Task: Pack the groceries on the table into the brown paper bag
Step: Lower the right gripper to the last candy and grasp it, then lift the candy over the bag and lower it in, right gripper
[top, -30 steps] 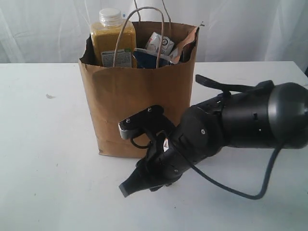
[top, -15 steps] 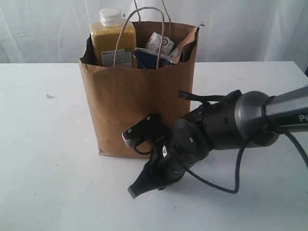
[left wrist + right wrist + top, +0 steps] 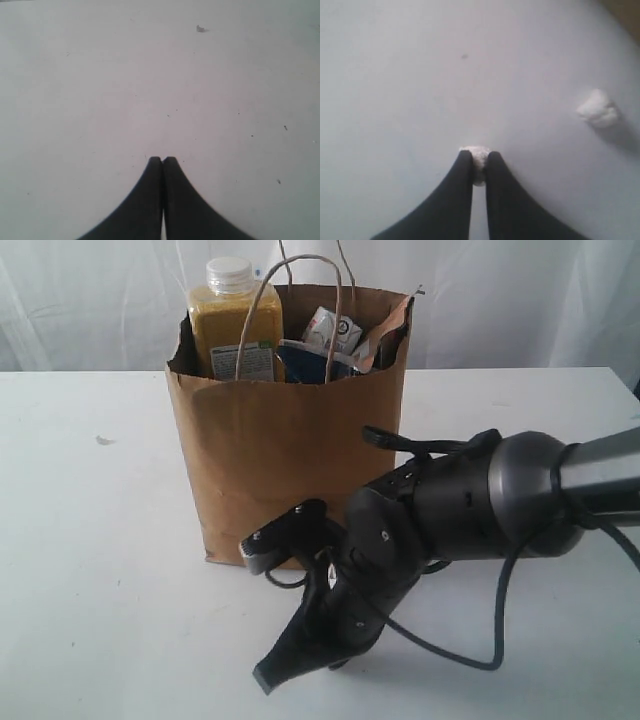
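Note:
The brown paper bag stands upright at mid table. From its top show the yellow-grain bottle, the blue-white carton and the brown-red pouch. The jar, can and noodle packet are hidden. My right gripper points down at the table in front of the bag. In the right wrist view it is shut on a tiny white lump. A second lump lies loose nearby. My left gripper is shut on nothing over bare tabletop and is out of the exterior view.
A small grey fleck lies on the table left of the bag, and the left wrist view shows a fleck too. The right arm's black cable loops over the table. A white curtain hangs behind.
The right arm has swung lower and toward the table's front, bringing its gripper tips down to the tabletop. The bag and its contents have not moved.

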